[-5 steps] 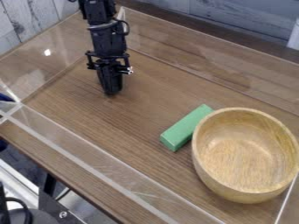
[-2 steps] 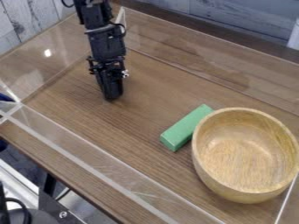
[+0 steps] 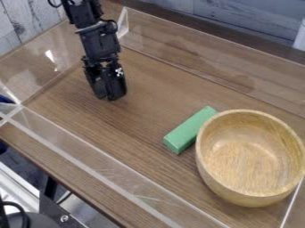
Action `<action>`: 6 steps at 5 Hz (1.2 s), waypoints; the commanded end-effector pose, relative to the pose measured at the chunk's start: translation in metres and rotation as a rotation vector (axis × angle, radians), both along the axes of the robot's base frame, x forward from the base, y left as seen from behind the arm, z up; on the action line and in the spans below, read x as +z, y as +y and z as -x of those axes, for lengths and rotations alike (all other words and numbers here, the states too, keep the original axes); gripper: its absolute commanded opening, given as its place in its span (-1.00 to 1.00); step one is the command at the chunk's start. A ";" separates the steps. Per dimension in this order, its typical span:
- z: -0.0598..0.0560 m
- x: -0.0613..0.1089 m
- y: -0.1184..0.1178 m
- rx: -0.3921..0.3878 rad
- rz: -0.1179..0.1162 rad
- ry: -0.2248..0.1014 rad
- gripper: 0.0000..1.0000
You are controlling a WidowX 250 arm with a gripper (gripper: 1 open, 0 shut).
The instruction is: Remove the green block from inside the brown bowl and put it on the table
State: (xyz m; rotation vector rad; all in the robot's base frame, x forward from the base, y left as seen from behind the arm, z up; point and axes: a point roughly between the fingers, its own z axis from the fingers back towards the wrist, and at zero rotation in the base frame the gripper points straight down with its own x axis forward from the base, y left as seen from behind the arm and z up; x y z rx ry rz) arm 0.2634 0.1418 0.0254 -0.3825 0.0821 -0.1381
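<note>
The green block [image 3: 191, 129] lies flat on the table [image 3: 143, 116], just outside the left rim of the brown bowl [image 3: 248, 114] and close against it. The bowl's smooth inside holds nothing. My gripper [image 3: 107, 93] is far off to the upper left of the block, pointing steeply down with its tips close to the tabletop. Its dark fingers stand apart and nothing is between them.
Low clear acrylic walls [image 3: 30, 111] run along the table's left and near edges. The bowl sits near the right front corner. A pale plank wall [image 3: 30, 22] is behind the arm.
The jaws were shut and narrow before and now stand spread apart. The hand has tilted a little. The block and the bowl have not moved.
</note>
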 end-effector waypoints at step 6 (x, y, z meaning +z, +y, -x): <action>-0.008 0.001 0.000 -0.046 0.009 -0.001 -1.00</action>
